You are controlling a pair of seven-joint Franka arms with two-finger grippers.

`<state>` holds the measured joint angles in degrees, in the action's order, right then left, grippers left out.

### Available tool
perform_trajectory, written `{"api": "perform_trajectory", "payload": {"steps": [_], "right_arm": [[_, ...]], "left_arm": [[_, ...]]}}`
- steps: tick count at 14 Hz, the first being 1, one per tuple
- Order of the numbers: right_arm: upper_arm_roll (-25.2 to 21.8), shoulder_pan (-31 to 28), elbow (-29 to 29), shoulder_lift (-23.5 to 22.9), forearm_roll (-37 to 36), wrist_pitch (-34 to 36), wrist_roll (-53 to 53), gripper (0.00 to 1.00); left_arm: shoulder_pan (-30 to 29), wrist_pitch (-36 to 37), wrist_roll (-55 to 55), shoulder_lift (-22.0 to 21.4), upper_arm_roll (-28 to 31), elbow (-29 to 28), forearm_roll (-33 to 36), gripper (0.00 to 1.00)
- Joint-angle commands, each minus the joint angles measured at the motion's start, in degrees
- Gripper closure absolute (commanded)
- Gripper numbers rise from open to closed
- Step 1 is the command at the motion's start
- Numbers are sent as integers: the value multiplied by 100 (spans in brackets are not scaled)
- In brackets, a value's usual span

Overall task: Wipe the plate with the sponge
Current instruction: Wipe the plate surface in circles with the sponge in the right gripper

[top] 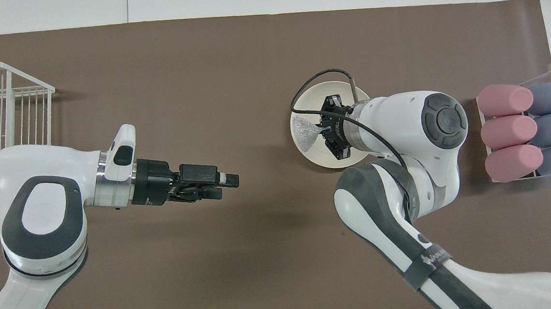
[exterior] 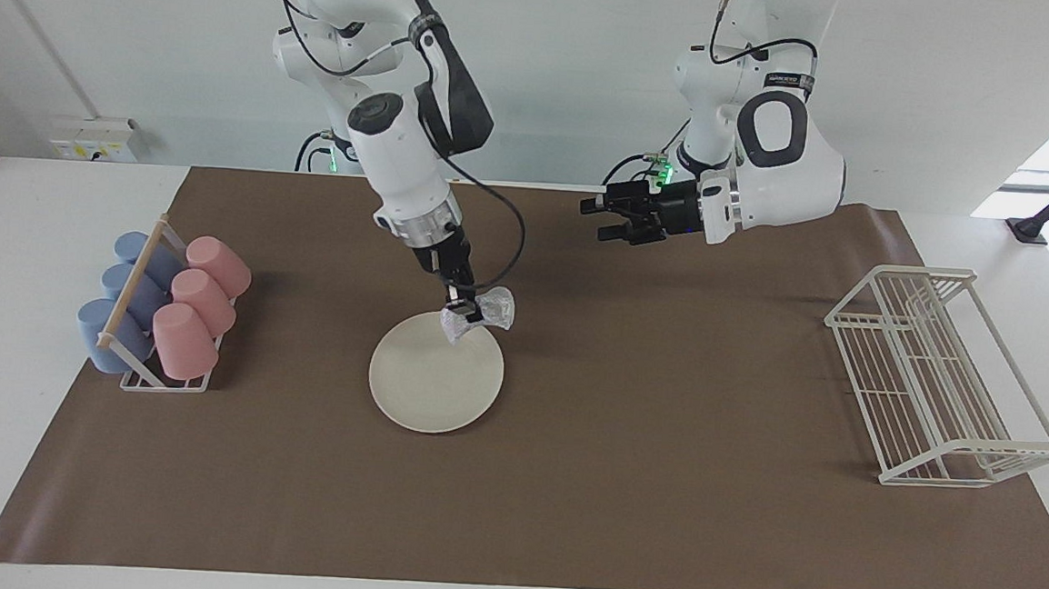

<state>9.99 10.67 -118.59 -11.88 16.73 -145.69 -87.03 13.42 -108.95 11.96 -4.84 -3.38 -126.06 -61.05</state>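
Right gripper (exterior: 461, 312) grips sponge (exterior: 485, 312) over plate (exterior: 436, 376).

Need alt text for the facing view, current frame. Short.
The right gripper, shut on a silvery sponge, holds it at the plate's edge nearest the robots. The left gripper hangs open and empty over bare brown mat. A rack of pink and blue cups sits at the right arm's end, an empty white wire rack at the left arm's.

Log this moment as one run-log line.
right gripper: shut on silvery mesh sponge, over cream round plate | left gripper: open, empty, drawing back over brown mat
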Motion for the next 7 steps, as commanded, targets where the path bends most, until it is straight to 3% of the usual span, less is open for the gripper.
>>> {"api": "perform_trajectory", "payload": {"steps": [1,4,7], "right_arm": [[64,-109,-129,-332,41,-407,361,100],[73,-31,-129,-736,41,-785,441,100],[73,-99,-155,-790,41,-804,711,100]], "left_arm": [[-76,-248,-246,-43,-31,3,968,0],[-172,-381,-589,-35,-22,3,2067,0],[-409,-495,-589,-17,-22,3,2762,0]]}}
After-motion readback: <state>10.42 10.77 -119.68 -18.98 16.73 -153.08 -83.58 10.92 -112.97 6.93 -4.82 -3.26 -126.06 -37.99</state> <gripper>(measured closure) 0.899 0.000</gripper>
